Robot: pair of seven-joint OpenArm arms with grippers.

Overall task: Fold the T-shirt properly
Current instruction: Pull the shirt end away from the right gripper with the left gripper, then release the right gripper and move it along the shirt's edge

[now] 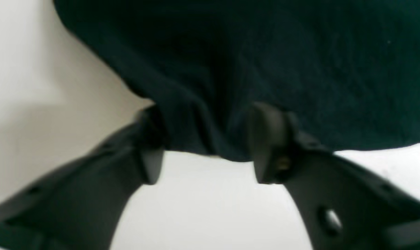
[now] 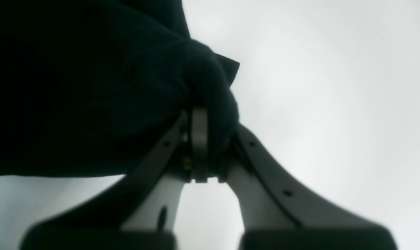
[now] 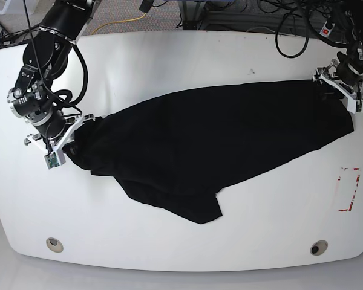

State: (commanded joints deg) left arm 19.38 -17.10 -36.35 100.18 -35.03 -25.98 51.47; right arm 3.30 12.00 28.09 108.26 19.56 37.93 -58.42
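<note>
Base view: white table [image 3: 169,54]; T-shirt [image 3: 212,139] stretched across; right claw [image 3: 65,138] clamps cloth, left claw [image 3: 342,90] parted.

The T-shirt [image 3: 218,139] is plain black, no print showing. The bench [image 3: 169,60] is white, with a red-and-white marker [image 3: 348,190] near one edge. Both claws look dark grey.
</note>
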